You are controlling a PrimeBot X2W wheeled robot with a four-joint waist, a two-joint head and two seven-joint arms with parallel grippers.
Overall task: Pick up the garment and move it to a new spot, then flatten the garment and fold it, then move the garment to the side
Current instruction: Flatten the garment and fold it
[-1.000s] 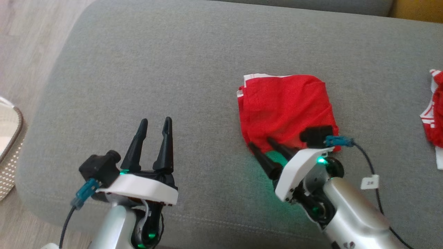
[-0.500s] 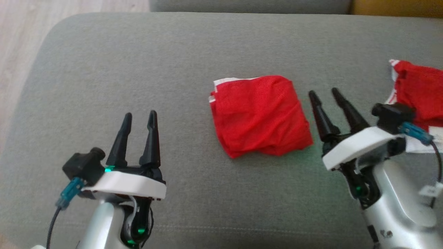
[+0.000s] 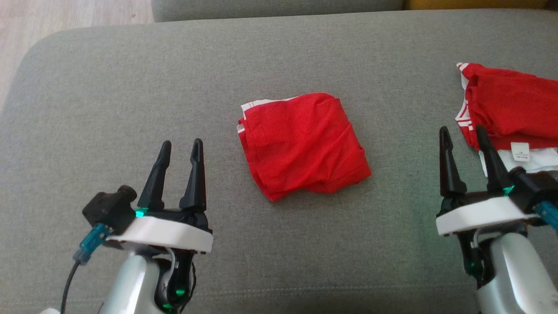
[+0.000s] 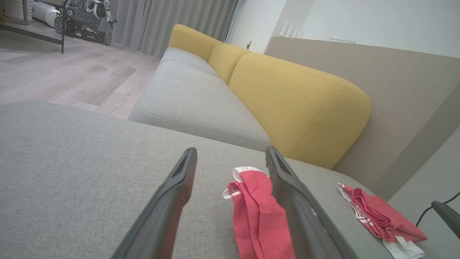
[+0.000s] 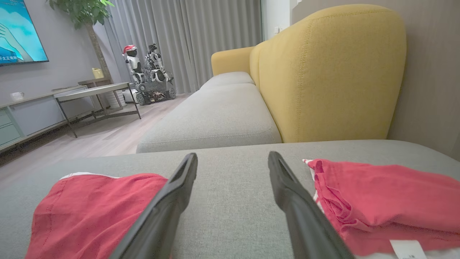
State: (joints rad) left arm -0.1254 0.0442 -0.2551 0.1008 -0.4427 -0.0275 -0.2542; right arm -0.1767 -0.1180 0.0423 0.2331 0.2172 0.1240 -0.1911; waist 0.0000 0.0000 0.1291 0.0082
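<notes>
Red garment (image 3: 303,146) folded on grey cushion (image 3: 130,109), left gripper (image 3: 182,142) spread, empty; right gripper (image 3: 461,128) spread, empty

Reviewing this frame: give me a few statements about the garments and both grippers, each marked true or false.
1. The folded red fabric garment lies on the grey sofa cushion, between the two grippers. True.
2. The right gripper is shut on the folded garment. False: its fingers stand open and empty, apart from that garment.
3. A second red garment with white trim and a white label lies to the right of the folded one. True.
4. The left gripper holds a piece of cloth. False: it is open and empty.
5. The sofa backrest is blue. False: it is yellow.
</notes>
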